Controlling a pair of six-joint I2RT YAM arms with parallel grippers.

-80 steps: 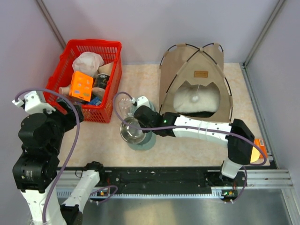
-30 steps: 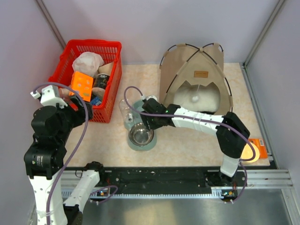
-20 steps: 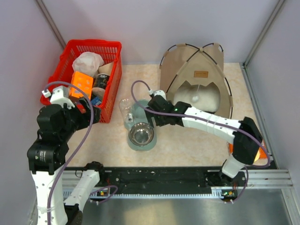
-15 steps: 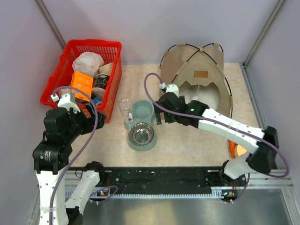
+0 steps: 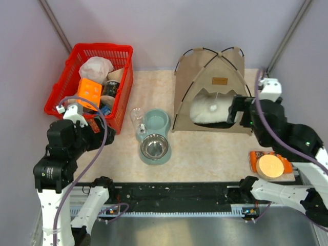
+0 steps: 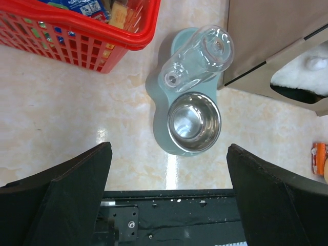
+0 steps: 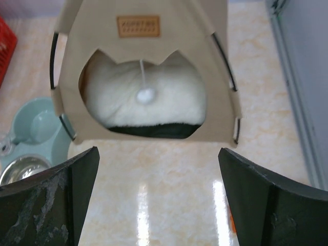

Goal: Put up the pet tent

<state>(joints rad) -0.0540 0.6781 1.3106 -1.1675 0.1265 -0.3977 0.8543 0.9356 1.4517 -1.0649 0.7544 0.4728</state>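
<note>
The pet tent (image 5: 212, 82) stands upright at the back right of the table, tan with thin dark poles and a brown label (image 7: 137, 25). A white pompom (image 7: 146, 94) hangs in its cat-head doorway, over a fluffy white cushion (image 7: 169, 97) lying inside. My right gripper (image 5: 236, 115) hovers just right of the doorway, open and holding nothing; in the right wrist view it (image 7: 159, 205) faces the tent front over bare table. My left gripper (image 5: 98, 136) is open and empty by the red basket, well left of the tent, and looks down on the feeder (image 6: 169, 205).
A teal pet feeder (image 5: 154, 136) with a steel bowl (image 6: 193, 121) and a clear water bottle (image 6: 201, 55) sits left of the tent. The red basket (image 5: 69, 77) of assorted items stands at back left. An orange round container (image 5: 270, 165) lies near the front right edge.
The right arm has drawn back from the feeder and swung right, ending in front of the tent. Its gripper has opened wide. The left arm shifted slightly and opened a little more.
</note>
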